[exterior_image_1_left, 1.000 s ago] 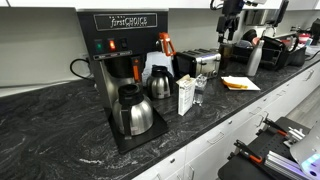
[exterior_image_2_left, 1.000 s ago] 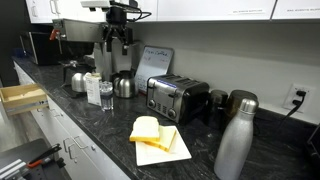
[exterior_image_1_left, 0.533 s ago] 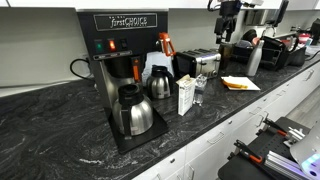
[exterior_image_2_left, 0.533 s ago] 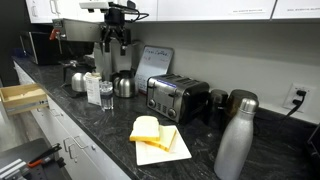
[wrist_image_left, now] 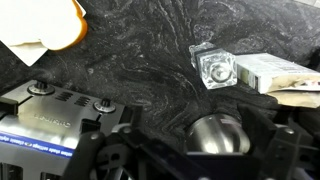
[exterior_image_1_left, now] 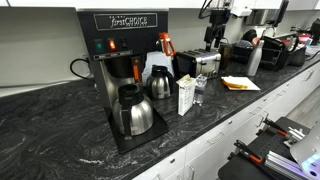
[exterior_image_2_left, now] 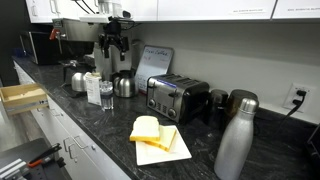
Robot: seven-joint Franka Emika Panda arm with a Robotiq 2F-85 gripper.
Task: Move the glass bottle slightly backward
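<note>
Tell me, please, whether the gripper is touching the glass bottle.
Apart. In an exterior view the gripper hangs well above the glass bottle, with a clear gap between them.

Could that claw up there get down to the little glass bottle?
Probably yes. The gripper hangs open above the counter, and nothing covers the upright glass bottle. The white carton stands close beside it, so a finger may be tight on that side.
</note>
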